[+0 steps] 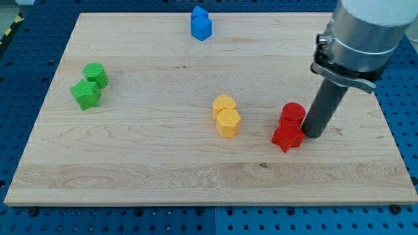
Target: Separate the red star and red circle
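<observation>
At the reds, view's right: my tip [312, 134], a plain rod, nothing gripped
red star [287, 138]: touching tip's left
red circle [293, 113]: just up-left, touching star

2 red blocks [290, 125], 2 yellow [226, 115], 2 green [90, 85], 2 blue [200, 23]

Red star [287, 138] & circle [292, 113]; yellow blocks [226, 116]; green pair [89, 85]; blue [201, 23]; dark rod.

The arm [366, 32] is cut off by the view's top and right edges.
</observation>
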